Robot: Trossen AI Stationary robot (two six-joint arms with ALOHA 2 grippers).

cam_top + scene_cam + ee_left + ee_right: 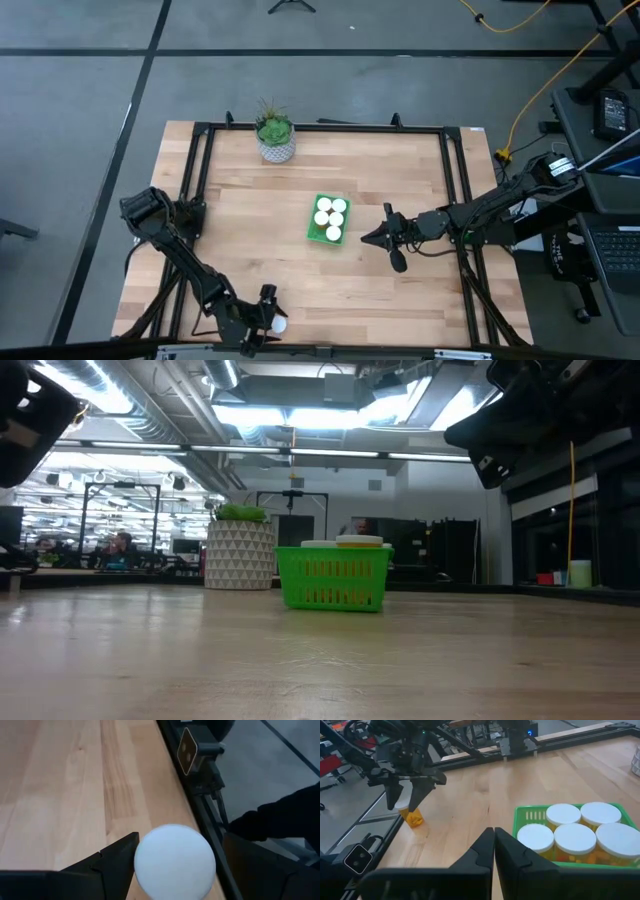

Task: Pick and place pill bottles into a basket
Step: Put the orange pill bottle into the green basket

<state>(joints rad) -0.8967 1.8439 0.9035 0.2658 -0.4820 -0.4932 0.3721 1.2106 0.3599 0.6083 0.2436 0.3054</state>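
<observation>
The left end effector (265,322) is down at the near edge of the wooden bench (240,270), a little left of the middle. Its two dark fingers (112,857) are closed on the last pill bottle (277,325), one finger on each side of the round white cap. In the right wrist view the same bottle (413,815) shows its orange body, tilted, with its lower end at the bench top; it is hard to tell if it touches the wood. It is well apart from the basket.

Farther back on the bench stands a white patterned pot with a green plant (275,135), near the far edge.

In the middle of the bench sits the small green basket (315,232). Five pill bottles (331,218) stand upright inside it, packed close together, white caps up. From the low view, the caps (358,541) poke up just above the basket's rim.

Just to the right of the basket is the right end effector (370,238). It points at the basket but does not touch it. Its fingers (480,851) are pressed together with nothing between them. In the low view it hangs above the bench top.

Beyond the bench, the low view shows a big room with bright ceiling lights.
</observation>
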